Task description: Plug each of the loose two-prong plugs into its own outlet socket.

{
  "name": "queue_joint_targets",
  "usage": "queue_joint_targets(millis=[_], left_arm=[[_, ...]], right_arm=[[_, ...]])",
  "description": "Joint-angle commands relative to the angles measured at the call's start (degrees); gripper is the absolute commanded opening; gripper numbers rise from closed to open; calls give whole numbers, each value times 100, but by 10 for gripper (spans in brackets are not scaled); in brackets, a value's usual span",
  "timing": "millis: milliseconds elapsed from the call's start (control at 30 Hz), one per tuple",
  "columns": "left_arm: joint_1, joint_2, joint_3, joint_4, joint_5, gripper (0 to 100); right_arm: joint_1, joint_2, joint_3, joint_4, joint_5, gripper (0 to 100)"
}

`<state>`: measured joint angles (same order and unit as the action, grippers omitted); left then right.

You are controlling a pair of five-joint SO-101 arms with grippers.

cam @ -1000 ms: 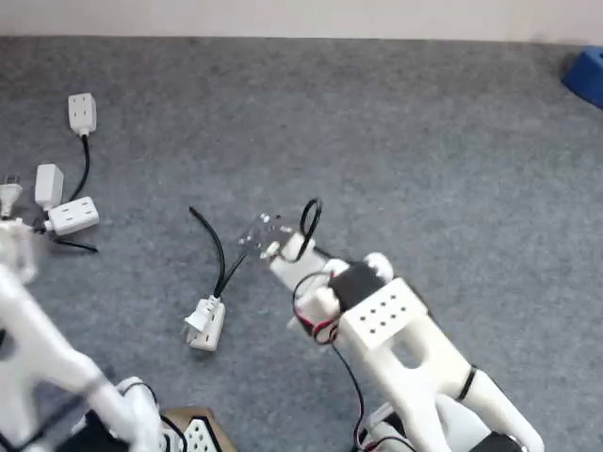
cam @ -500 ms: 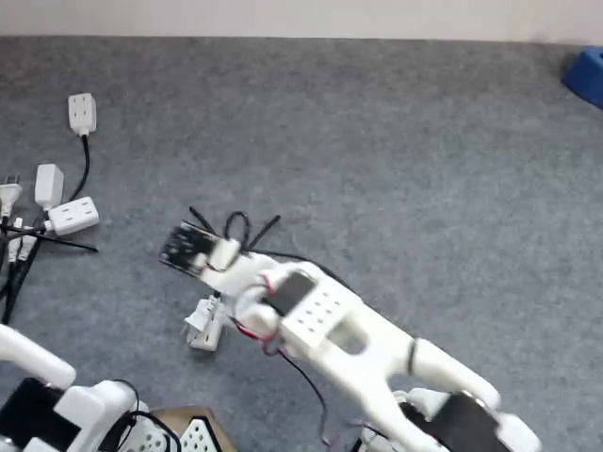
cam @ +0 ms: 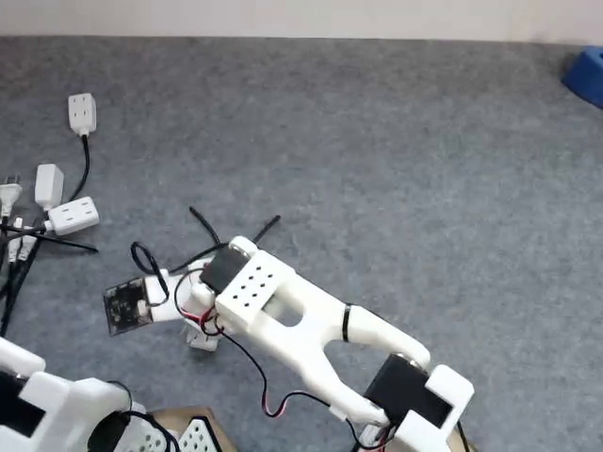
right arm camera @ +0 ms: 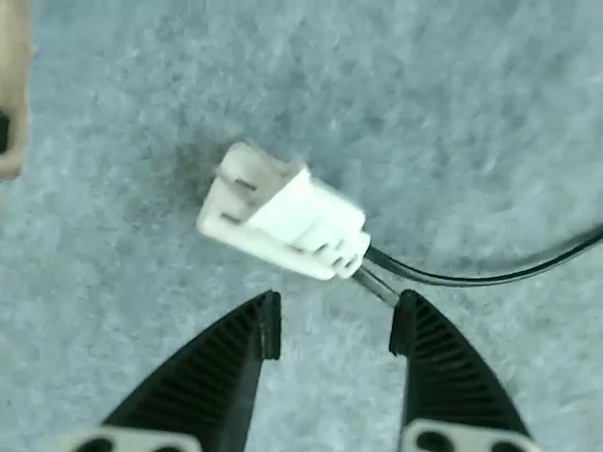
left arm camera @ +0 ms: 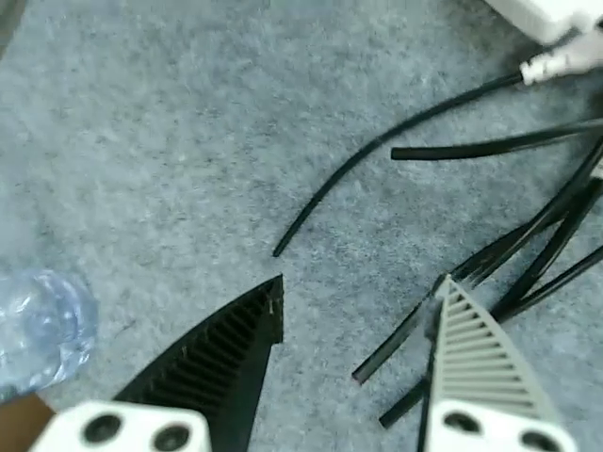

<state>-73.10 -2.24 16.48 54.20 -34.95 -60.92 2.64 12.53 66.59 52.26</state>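
The right hand (right arm camera: 337, 315), spread, hovers with the white plug (right arm camera: 283, 215) lying just beyond its fingertips.

A short-piled, mottled grey carpet-like surface (cam: 424, 169) covers the table under soft, even light with only faint shadows. At its far edge it meets a pale, plain strip of wall (cam: 301, 17). A solid blue object (cam: 586, 75) sits cut off at the far corner, a tan flat board (cam: 193, 419) lies at the near edge, and a crinkled clear plastic item (left arm camera: 38, 325) rests on the grey pile.
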Motion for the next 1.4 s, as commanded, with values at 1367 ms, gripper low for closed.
queue_joint_targets(millis=[1367], left_arm=[[-101, 110, -1033, 378, 246, 249]], right_arm=[[-163, 1376, -312, -435, 387, 160]])
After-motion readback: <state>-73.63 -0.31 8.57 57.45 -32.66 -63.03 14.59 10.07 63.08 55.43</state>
